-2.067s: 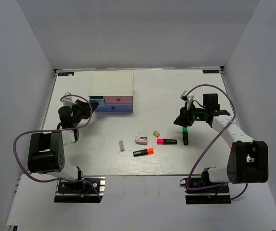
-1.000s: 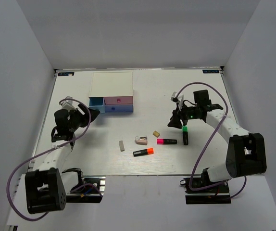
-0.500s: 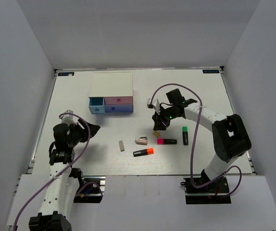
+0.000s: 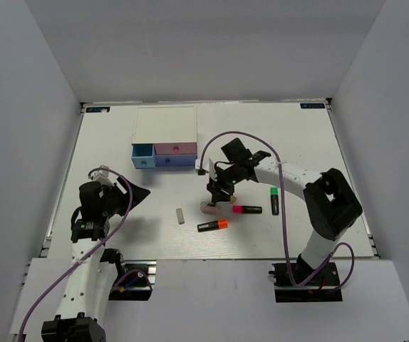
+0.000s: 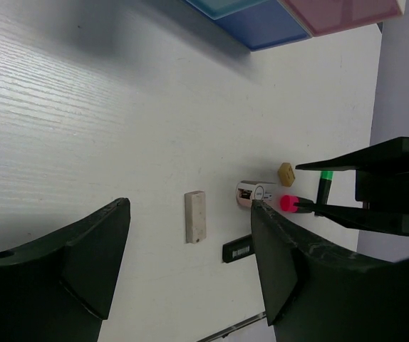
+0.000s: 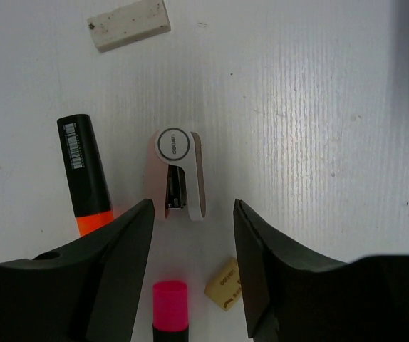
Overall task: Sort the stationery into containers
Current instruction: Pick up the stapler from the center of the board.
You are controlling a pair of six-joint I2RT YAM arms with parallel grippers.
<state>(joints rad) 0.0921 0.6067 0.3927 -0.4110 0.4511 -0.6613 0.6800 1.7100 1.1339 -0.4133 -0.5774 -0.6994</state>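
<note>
From above, the right fingers (image 4: 217, 187) hang over the middle of the white table (image 4: 297, 142); how far they are parted cannot be told from here. The small pinkish-white piece (image 4: 208, 208) lies just beside their tips and the tan block (image 4: 231, 199) close by. The orange highlighter (image 4: 212, 225), pink highlighter (image 4: 247, 209) and green highlighter (image 4: 274, 199) lie nearby, as does the slim grey-white eraser (image 4: 180, 215). The left fingers (image 4: 135, 192) hover well apart from all of these, with bare table around them. The cream-topped box (image 4: 165, 127) stands beyond both, its light-blue drawer (image 4: 142, 157), pink drawer (image 4: 174, 149) and darker blue drawer (image 4: 174, 162) facing the arms.

At the left wrist, the matte black, wedge-shaped left fingers (image 5: 83, 249) are spread wide and hold nothing. Ahead of the gap lie the blocky eraser (image 5: 196, 216) and the rounded piece (image 5: 254, 194), with grained table in front. The drawer fronts sit at the far edge.

At the right wrist, the right fingers (image 6: 112, 263) are parted and carry nothing. The piece (image 6: 179, 174), smooth with one rounded end and a dark slot, lies just ahead of the gap. The orange highlighter (image 6: 87, 174) lies just outside one finger. The pink highlighter (image 6: 170, 303) sits between the fingers, the tan block (image 6: 226, 283) near the other. The speckled eraser (image 6: 130, 25) lies far ahead.
</note>
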